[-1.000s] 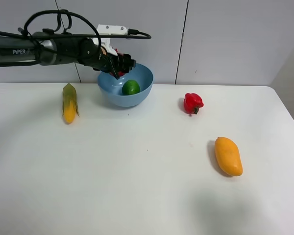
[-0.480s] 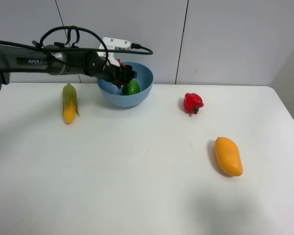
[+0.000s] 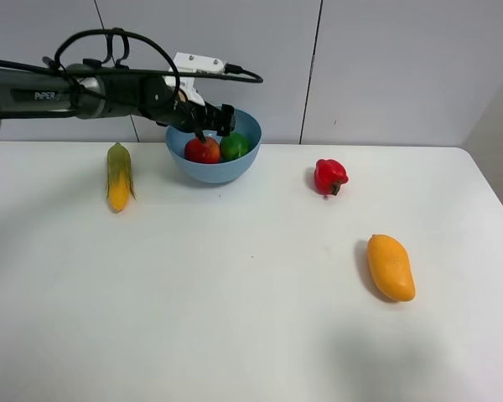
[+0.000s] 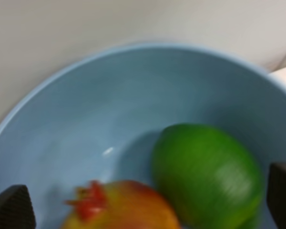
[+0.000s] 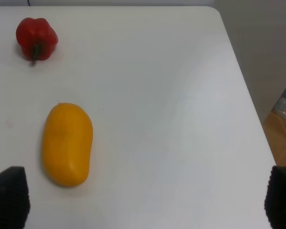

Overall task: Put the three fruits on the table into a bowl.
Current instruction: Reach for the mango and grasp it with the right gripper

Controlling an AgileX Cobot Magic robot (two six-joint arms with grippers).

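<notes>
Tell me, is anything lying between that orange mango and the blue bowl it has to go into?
Nothing visible does: only bare table lies between the mango and the bowl. The red pepper sits off that line, nearer the table's far edge. The left tool hangs over the bowl, which holds the pomegranate and lime.

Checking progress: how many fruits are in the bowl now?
2: the pomegranate and the lime, side by side in the light-blue bowl. The mango lies outside it, on the table. Nothing seems hidden beneath them.
</notes>
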